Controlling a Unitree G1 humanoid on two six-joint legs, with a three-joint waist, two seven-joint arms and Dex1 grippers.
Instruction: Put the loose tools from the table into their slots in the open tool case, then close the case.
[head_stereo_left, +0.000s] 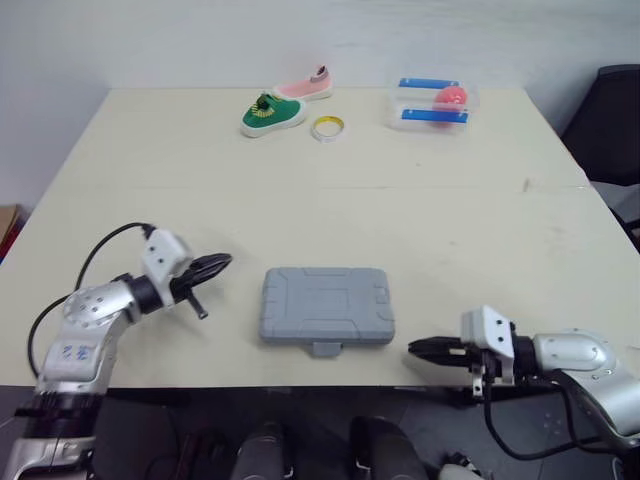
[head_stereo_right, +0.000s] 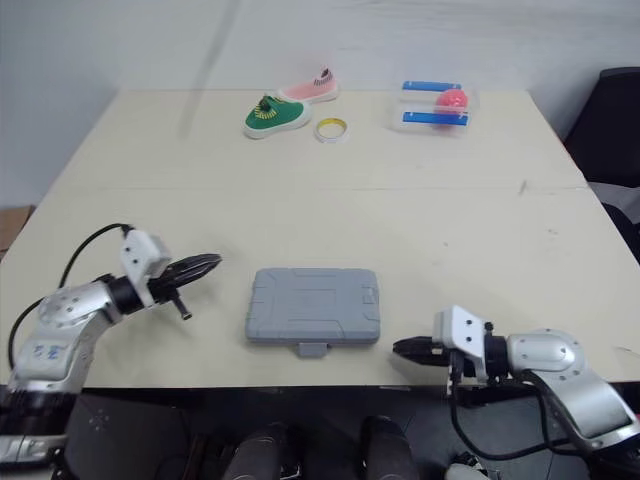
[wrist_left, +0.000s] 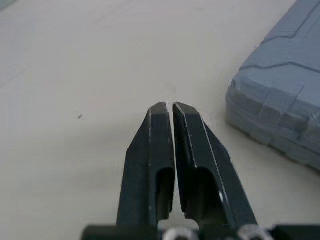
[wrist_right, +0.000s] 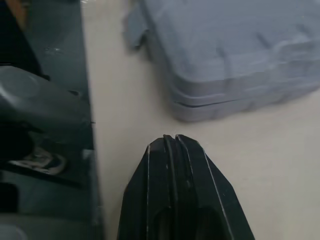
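The grey tool case (head_stereo_left: 325, 305) lies with its lid down near the table's front edge, its latch tab (head_stereo_left: 326, 348) facing me. My left gripper (head_stereo_left: 222, 262) hovers a short way left of the case, shut and empty, its fingertips (wrist_left: 167, 107) pointing at the case's left end (wrist_left: 280, 105). My right gripper (head_stereo_left: 416, 348) sits at the front edge just right of the case, shut with nothing held; the case's corner (wrist_right: 225, 60) lies just beyond its tips (wrist_right: 170, 142). I see no loose tools on the table.
At the table's far side lie a green shoe (head_stereo_left: 271, 115), a pink shoe (head_stereo_left: 306, 87), a roll of tape (head_stereo_left: 327, 127) and a clear box with blue bars and a pink ball (head_stereo_left: 432, 104). A dark chair (head_stereo_left: 612, 120) stands at the right.
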